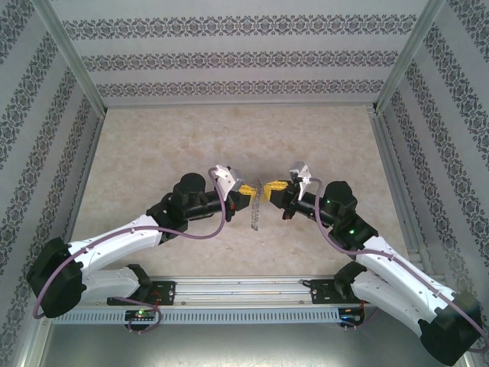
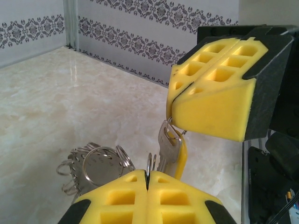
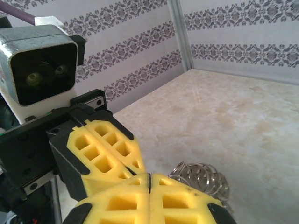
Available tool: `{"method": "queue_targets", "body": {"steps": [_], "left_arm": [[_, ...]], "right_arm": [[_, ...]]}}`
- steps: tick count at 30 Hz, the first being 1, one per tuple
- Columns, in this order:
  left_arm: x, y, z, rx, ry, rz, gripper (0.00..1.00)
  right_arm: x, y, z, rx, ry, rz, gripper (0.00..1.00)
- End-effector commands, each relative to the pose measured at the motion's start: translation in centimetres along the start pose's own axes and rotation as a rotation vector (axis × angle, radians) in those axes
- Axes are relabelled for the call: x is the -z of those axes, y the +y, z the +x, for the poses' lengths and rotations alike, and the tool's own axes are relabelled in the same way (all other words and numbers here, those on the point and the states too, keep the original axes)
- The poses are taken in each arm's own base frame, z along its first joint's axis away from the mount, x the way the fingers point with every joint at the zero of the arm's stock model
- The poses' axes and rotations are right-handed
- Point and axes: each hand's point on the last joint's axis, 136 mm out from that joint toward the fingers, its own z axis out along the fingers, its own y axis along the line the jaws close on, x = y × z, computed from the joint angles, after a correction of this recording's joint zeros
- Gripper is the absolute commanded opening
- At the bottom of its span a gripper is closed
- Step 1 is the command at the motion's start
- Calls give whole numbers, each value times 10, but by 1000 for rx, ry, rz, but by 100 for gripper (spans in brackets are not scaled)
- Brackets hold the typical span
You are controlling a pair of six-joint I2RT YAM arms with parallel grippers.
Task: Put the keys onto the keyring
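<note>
**Marbled tabletop in a papered enclosure**

A beige marble-look tabletop [image 1: 153,153] spreads across the middle; wallpapered panels [image 1: 237,46] banded with grey damask stand at 9, 12 and 3 o'clock; aluminium posts [image 1: 70,57] rise from the far corners at 11 and 1 o'clock; an aluminium rail [image 1: 244,284] and a slotted cable duct [image 1: 229,315] lie along 6 o'clock.

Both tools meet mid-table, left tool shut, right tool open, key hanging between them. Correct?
One thing is off: the right tool is shut, not open. The right wrist view shows it closed with no gap. The rest holds: the left tool is shut, and the key hangs between them, just under the right tool's tips.
</note>
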Motion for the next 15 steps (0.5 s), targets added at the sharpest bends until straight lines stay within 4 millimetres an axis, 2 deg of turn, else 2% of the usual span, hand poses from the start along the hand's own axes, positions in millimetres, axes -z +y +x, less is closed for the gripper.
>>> {"method": "queue_targets", "body": {"steps": [1,15], "left_arm": [[2,-12,-31,16,-90,29,0],[-2,-16,-33,6,-96,51,0]], "right_arm": [[1,3,-7,49,-31,3,0],[-8,16,-7,71,-7,-43,0]]}}
